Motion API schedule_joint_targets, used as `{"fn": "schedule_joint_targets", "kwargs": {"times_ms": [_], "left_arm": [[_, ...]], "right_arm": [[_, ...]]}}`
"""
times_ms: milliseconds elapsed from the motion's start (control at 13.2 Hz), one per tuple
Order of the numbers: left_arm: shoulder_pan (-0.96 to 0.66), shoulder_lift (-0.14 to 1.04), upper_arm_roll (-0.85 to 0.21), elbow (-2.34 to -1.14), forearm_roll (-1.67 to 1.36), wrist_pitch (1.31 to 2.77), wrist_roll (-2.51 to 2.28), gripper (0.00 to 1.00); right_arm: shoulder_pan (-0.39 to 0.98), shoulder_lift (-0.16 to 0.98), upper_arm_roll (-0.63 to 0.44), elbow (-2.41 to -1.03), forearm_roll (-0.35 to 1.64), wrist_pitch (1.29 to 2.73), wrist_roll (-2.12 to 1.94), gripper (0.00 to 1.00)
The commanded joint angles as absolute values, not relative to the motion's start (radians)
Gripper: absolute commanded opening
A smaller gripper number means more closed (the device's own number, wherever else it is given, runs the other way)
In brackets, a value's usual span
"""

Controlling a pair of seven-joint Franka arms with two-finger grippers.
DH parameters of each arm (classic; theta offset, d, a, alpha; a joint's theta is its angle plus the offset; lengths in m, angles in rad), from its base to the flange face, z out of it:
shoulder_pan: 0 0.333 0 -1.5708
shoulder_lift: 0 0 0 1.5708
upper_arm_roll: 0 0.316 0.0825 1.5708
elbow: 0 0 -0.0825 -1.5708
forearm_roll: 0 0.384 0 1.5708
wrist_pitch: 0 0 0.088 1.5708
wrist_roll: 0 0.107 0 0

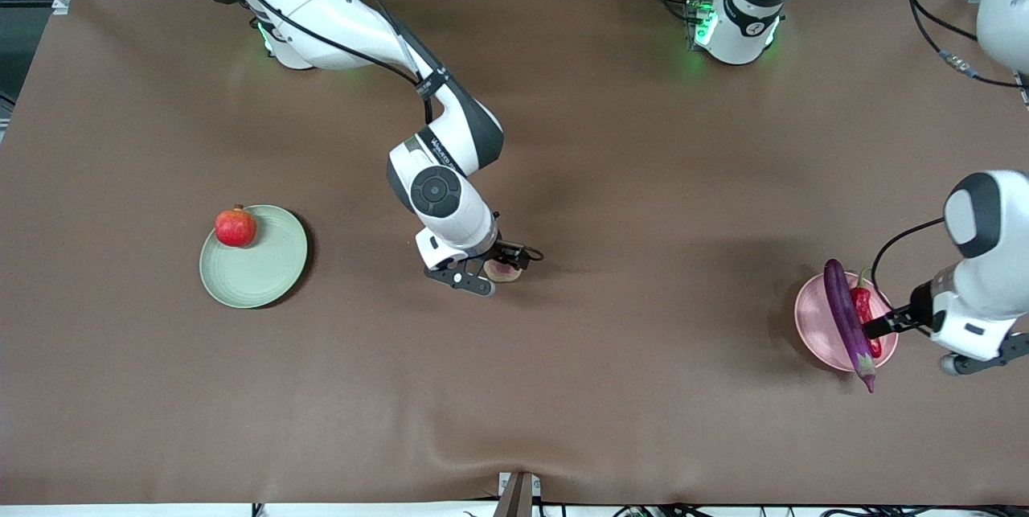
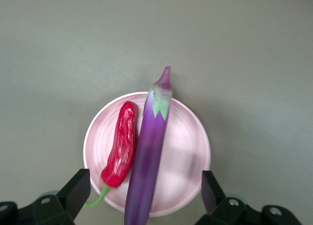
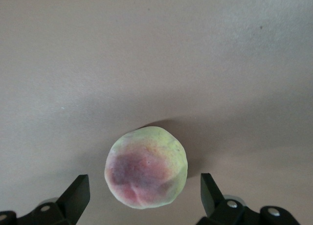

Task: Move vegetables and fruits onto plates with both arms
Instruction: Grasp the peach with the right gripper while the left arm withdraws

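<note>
Front view: the right gripper hangs wide open over the tan-green round fruit with a pink patch at mid-table, fingers either side. The left gripper is spread and empty over the pale pink round plate holding the long glossy purple eggplant and red chili pepper — the small red pomegranate-like fruit sits on the pale green round plate.

The table is seen from high above, with the bases at 12 o'clock. The pink plate, at 4 o'clock in the front view, is seen closely downward from the left wrist, and the tan-green fruit from the right wrist.

Bare table surrounds the tan-green fruit between spread right claw fingers.
</note>
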State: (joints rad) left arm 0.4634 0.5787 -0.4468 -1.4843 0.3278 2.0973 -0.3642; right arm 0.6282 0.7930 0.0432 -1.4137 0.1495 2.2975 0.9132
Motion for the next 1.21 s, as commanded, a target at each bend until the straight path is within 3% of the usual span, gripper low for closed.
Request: {"fn": "schedule_joint_targets", "kwargs": {"times_ms": [0,454,529,605,681,908,1134], "left_arm": [[0.471,0.442,-0.456,-1.49,0.256,1.979,-0.311,1.0],[0.466,0.266,-0.485,-1.416,0.181,1.711,-0.218,1.0],[0.466,0.249,-0.494,-1.396,0.176,1.663,-0.186,1.0],[0.469,0.226,-0.495,-1.382,0.14,1.622,-0.166,1.0],[0.471,0.198,-0.494,-1.381,0.079,1.599,-0.157,1.0],[0.425,0.091,-0.471,-1.416,0.017,1.548,-0.172,1.0],[0.209,-0.018,-0.223,-1.523,-0.036,1.512,-0.161,1.0]], "right_arm": [[0.65,0.788,0.031,-1.42,0.123,2.331,0.96,1.0],[0.676,0.833,0.031,-1.424,0.006,2.364,1.009,1.0],[0.689,0.841,0.029,-1.42,-0.004,2.364,1.014,0.76],[0.683,0.841,0.031,-1.417,-0.011,2.359,1.014,0.23],[0.67,0.838,0.031,-1.414,-0.012,2.355,1.0,0.04],[0.588,0.813,0.05,-1.379,0.008,2.204,0.98,0.0],[0.34,0.776,0.178,-1.289,0.087,1.868,0.604,0.0]]}}
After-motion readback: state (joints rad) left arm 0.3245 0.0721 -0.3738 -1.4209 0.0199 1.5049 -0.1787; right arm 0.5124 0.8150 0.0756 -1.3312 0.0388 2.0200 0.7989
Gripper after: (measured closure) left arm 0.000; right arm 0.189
